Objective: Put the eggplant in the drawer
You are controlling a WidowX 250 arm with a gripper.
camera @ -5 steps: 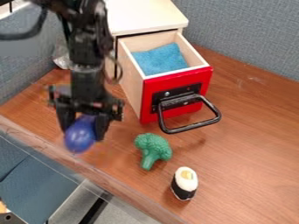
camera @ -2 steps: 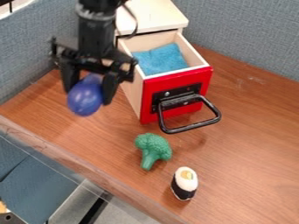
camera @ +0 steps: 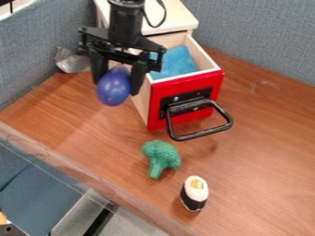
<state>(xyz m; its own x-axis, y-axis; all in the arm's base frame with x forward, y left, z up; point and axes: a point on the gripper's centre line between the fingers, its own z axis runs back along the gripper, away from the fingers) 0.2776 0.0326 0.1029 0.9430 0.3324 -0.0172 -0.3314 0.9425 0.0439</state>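
My gripper (camera: pixel 117 85) hangs above the table at the upper left, just left of the drawer, shut on the purple-blue eggplant (camera: pixel 113 89). The eggplant is held between the two fingers, its rounded end hanging down, clear of the table. The drawer (camera: pixel 186 97) is pulled out, with a red front and a black handle. A blue cloth (camera: pixel 177 63) lies inside it. The gripper covers part of the drawer's left wall.
On the table (camera: pixel 258 152) in front of the drawer lies a green broccoli (camera: pixel 161 157), with a sushi piece (camera: pixel 194 192) nearer the front edge. A silver crumpled object (camera: pixel 72 61) sits at the back left by the grey-blue partition (camera: pixel 258 37).
The gripper has risen and moved back and to the right, toward the drawer's left side, carrying the eggplant. The drawer, broccoli and sushi piece have stayed in place.
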